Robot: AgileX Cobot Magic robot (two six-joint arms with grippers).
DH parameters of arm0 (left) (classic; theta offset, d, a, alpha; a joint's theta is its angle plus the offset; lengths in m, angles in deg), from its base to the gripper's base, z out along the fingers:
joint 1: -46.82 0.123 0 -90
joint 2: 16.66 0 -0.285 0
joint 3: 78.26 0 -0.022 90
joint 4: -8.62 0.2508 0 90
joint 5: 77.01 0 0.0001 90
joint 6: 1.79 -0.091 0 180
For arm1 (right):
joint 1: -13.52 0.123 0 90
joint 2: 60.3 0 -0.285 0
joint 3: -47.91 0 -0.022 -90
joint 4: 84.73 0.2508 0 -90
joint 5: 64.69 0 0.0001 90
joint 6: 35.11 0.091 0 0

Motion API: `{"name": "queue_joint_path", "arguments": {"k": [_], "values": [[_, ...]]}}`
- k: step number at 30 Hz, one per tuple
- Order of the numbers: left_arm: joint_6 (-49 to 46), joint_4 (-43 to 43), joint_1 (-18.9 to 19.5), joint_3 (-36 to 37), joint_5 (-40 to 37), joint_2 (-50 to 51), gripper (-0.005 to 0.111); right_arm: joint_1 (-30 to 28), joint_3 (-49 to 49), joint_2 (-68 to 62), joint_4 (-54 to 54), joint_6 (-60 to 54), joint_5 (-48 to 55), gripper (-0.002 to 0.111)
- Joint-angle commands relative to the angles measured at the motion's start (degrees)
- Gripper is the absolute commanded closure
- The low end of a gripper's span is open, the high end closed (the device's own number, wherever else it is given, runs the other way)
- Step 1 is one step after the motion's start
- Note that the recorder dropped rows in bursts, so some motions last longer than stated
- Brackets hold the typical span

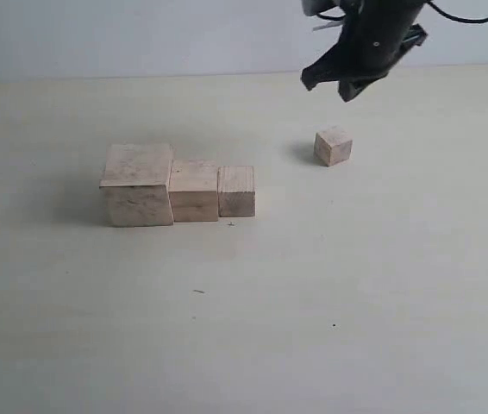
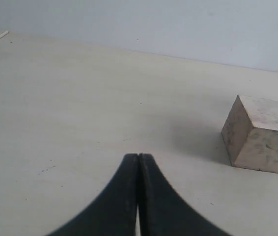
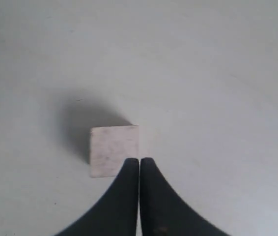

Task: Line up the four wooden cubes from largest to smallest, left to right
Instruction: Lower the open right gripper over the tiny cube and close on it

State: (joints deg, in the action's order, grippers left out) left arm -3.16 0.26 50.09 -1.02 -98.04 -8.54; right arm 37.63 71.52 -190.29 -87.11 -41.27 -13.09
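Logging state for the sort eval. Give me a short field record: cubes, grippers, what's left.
row: largest cube, second cube, third cube, side by side, sizes descending left to right
stray: smallest cube, alone on the table, right of the row and farther back
right gripper: shut, empty, raised above smallest cube
left gripper: shut, empty, raised over the table, largest cube off to one side
remaining: smallest cube not yet at the row's right end
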Motion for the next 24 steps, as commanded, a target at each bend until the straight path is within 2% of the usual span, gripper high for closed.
{"name": "queue_joint_path", "arguments": {"k": [1,5,8,24], "values": [[-0.07,0.31,0.16,-0.02,0.33,-0.33,0.107,-5.18,0.07,-0.62,10.34,1.69,-0.50,0.091],[-0.07,0.31,0.16,-0.02,0.33,-0.33,0.107,-6.22,0.07,-2.49,20.34,-7.07,0.79,0.056],[-0.07,0.31,0.16,-0.02,0.33,-0.33,0.107,-5.54,0.07,-3.89,22.98,-11.20,0.54,0.036],[-0.07,0.31,0.16,-0.02,0.33,-0.33,0.107,-4.79,0.07,-8.88,18.22,-12.05,-2.22,0.036]]}}
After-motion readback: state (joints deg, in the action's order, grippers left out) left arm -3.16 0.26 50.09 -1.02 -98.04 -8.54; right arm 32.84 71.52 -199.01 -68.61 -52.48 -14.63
